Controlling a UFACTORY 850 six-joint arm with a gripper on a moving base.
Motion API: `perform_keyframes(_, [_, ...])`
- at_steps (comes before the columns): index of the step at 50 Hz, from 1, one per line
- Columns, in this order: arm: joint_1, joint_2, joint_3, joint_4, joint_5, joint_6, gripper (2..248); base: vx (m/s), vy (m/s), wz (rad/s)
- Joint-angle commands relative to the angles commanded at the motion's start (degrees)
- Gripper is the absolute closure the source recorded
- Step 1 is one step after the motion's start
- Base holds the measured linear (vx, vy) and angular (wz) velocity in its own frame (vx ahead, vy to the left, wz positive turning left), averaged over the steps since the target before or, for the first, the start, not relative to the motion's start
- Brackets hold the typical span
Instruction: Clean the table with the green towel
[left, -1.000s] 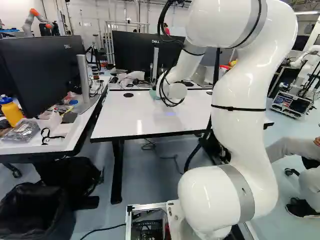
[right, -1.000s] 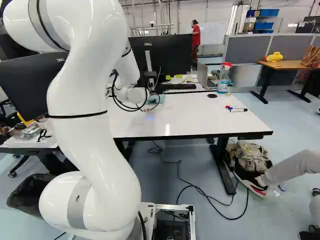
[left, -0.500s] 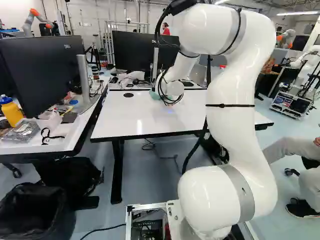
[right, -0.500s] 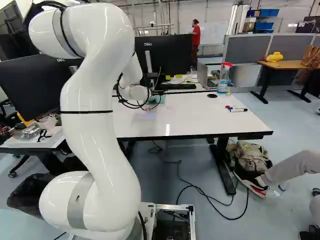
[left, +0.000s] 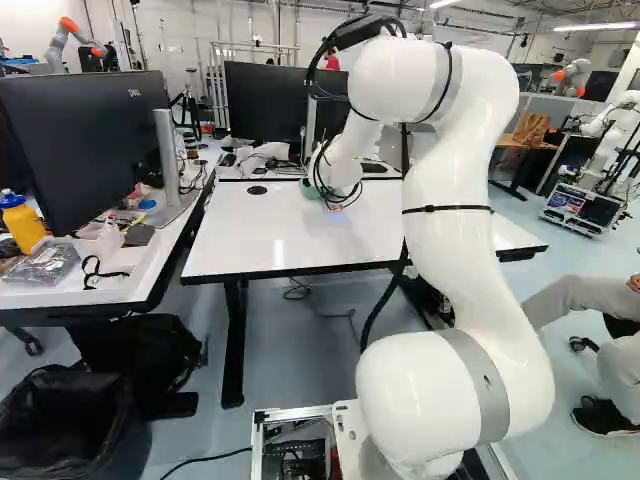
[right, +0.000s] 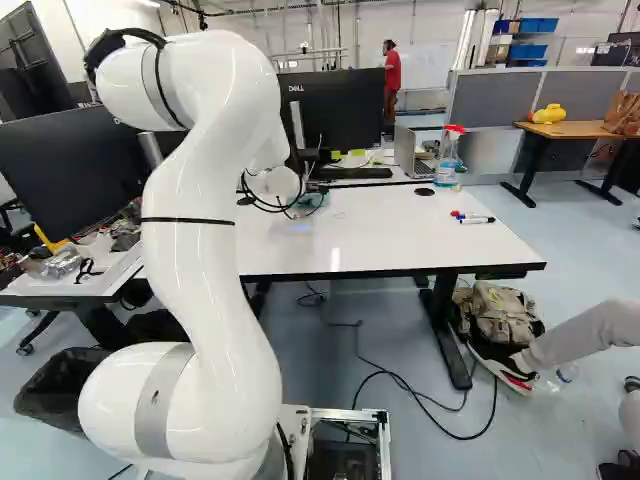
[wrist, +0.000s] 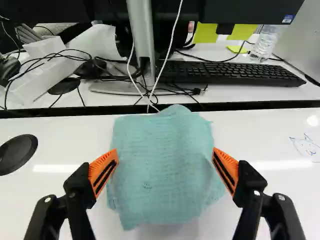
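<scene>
Your arm had leaned farther ahead within 1 second. Your tool stood wide astride the towel, ungripped on the bench; you likely needed to close before wiping.

Bright room | lit ceiling strips | glare streaks on tabletop | glossy highlights on arm

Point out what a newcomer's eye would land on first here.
Probably the big white arm, rising right of the middle in the left base view and reaching over the white table. Next, in the wrist view, the pale green towel lies between the orange-padded jaws, which stand wide open. The red-topped spray bottle by the table's far corner, at the right of the right base view, also stands out.
</scene>
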Motion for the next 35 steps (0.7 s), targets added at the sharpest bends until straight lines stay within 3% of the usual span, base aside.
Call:
perform_keyframes(9, [-0.02, -1.53, -2.12, 0.4, -3.42, 0.0, 3, 0.0, 0.0, 0.0])
perform_keyframes(26, [-0.02, -1.53, -2.12, 0.4, -3.48, 0.0, 13, 0.0, 0.0, 0.0])
perform_keyframes(27, [-0.02, -1.53, -2.12, 0.4, -3.48, 0.0, 51, 0.0, 0.0, 0.0])
perform_keyframes(31, [-0.02, -1.53, -2.12, 0.4, -3.48, 0.0, 51, 0.0, 0.0, 0.0])
perform_keyframes(32, [-0.02, -1.53, -2.12, 0.4, -3.48, 0.0, 90, 0.0, 0.0, 0.0])
perform_keyframes(35, [-0.02, -1.53, -2.12, 0.4, -3.48, 0.0, 90, 0.0, 0.0, 0.0])
